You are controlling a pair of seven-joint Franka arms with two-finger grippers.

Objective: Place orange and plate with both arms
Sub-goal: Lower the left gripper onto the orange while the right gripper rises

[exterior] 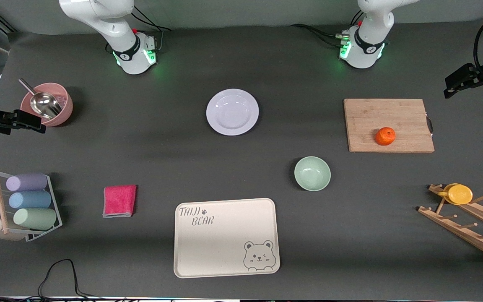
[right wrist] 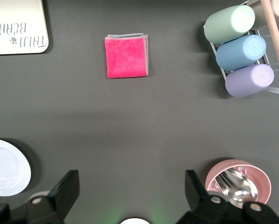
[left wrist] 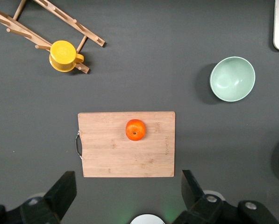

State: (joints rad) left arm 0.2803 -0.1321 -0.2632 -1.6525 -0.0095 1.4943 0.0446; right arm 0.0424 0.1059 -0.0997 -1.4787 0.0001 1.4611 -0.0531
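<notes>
The orange (exterior: 385,136) sits on the wooden cutting board (exterior: 388,125) toward the left arm's end of the table, with the mint-green bowl (exterior: 312,173) nearer the front camera beside the board. The plate (exterior: 232,112) lies bare on the table between the two bases, the beige bear tray (exterior: 226,237) nearer the camera. The left gripper (left wrist: 128,193) hangs high over the board, fingers spread and empty; the right gripper (right wrist: 129,193) waits spread and empty by the pink bowl (exterior: 48,104)
</notes>
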